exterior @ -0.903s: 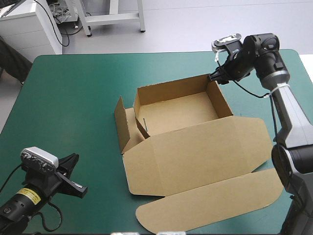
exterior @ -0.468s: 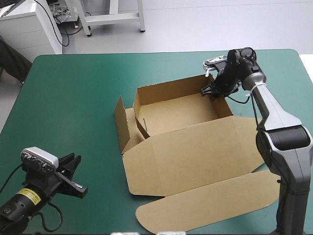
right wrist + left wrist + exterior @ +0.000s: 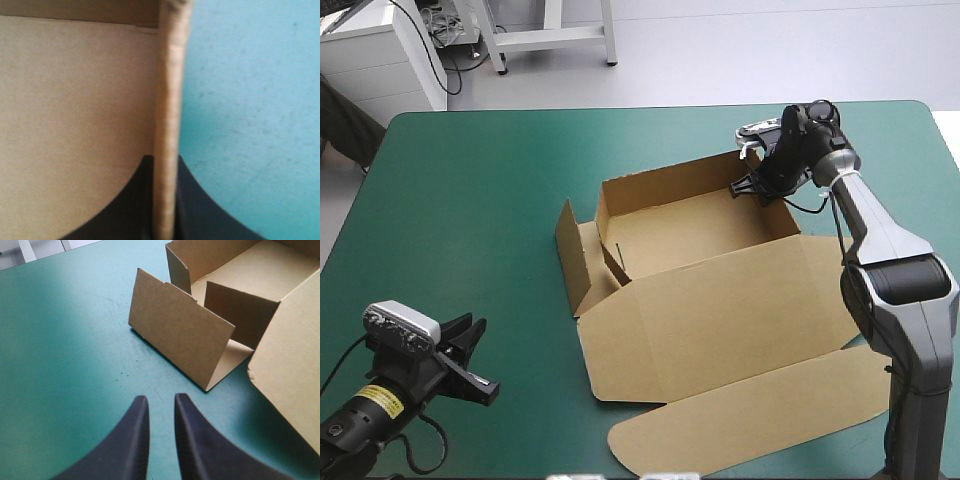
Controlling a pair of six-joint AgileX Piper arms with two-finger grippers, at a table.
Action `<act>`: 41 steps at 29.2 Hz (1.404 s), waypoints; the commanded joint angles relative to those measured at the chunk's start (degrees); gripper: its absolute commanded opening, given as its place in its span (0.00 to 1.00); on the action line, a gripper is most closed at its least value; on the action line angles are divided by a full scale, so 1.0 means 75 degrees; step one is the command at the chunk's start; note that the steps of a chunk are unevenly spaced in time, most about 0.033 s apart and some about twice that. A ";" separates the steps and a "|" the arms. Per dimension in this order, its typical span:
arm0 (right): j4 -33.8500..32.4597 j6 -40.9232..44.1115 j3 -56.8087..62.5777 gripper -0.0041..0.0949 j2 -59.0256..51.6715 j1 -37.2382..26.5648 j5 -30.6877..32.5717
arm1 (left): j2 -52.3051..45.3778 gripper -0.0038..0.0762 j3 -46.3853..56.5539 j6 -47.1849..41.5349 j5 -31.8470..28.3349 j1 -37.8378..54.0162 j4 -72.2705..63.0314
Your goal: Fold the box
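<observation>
Pinching the far-right wall (image 3: 167, 95) of the brown box (image 3: 692, 228), the right gripper (image 3: 748, 187) is clamped thin — the left gripper (image 3: 161, 402) hangs over the teal-green cover (image 3: 60, 365), fingers a slit apart, side flap (image 3: 177, 332) upright ahead.

Right arm (image 3: 885, 235): silver-grey tubular links joined by black, rounded joint housings. Left arm (image 3: 360, 420): black cylindrical wrist section carrying a yellow label (image 3: 382, 402) with dark print, not legible. Left end effector (image 3: 160, 399) and right end effector (image 3: 750, 186): each two broad, black, curved fin-shaped fingers.

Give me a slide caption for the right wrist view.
The right end effector grips the box wall; teal-green cover alongside.
</observation>
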 commanded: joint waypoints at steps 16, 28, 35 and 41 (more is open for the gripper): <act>-0.1434 0.0125 -0.0207 0.02 -0.3495 -0.0006 0.0152 | 0.0039 0.69 -0.0226 0.0016 -0.0442 0.0003 -0.0021; -0.1293 0.0502 -0.0207 0.02 -0.4294 -0.0006 0.0152 | 0.0112 0.68 -0.0243 -0.0378 -0.1562 0.0003 -0.0422; -0.1057 0.0521 -0.0193 0.02 -0.4411 -0.0006 0.0152 | 0.1307 0.55 -0.1085 -0.0511 -0.1394 0.0003 0.0316; -0.0973 0.0521 -0.0193 0.02 -0.4425 -0.0006 0.0152 | 0.3025 0.55 -0.2469 -0.1008 -0.1228 0.0104 0.1009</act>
